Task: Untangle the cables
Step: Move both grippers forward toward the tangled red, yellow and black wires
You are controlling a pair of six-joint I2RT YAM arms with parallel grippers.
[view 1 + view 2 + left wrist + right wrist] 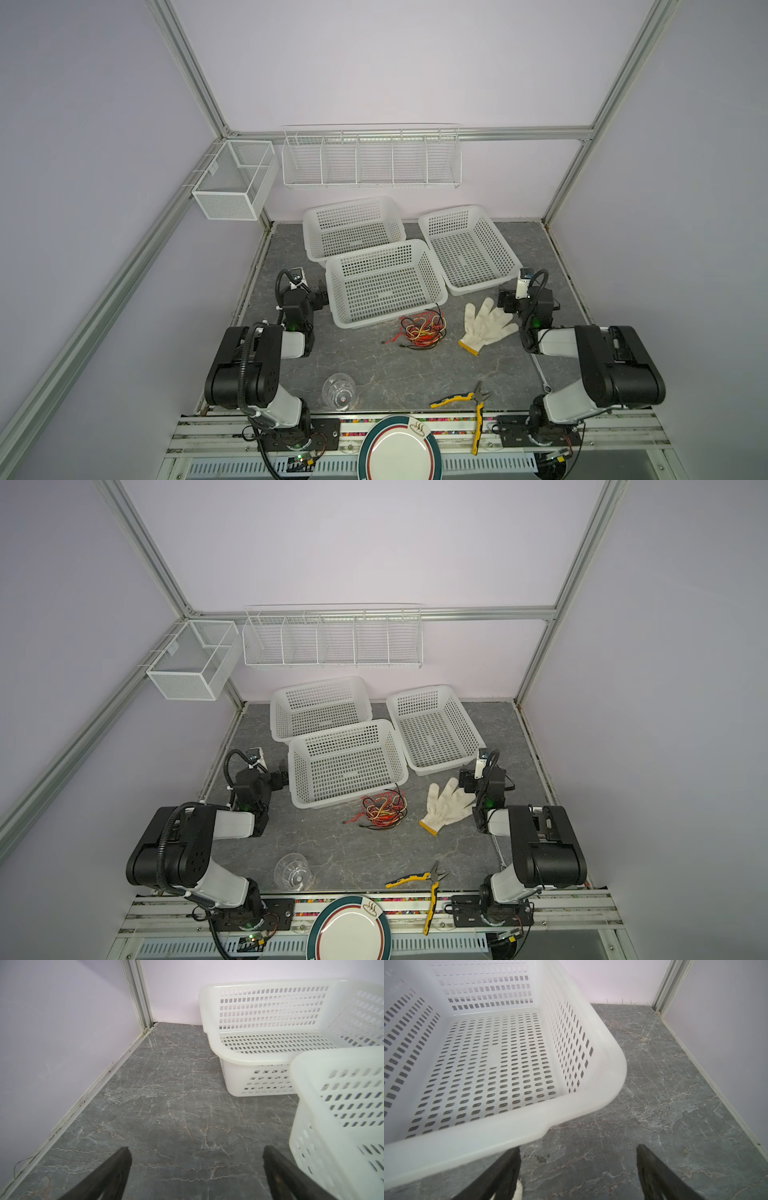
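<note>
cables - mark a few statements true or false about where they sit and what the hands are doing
The cables lie tangled on the table beside the nearest basket. True.
The left hand grips the cables. False: it is open, away from them.
The glove lies right of the cables in both top views. True.
The pliers rest on the cables. False: they lie apart, nearer the front edge.
The right hand is open. True.
</note>
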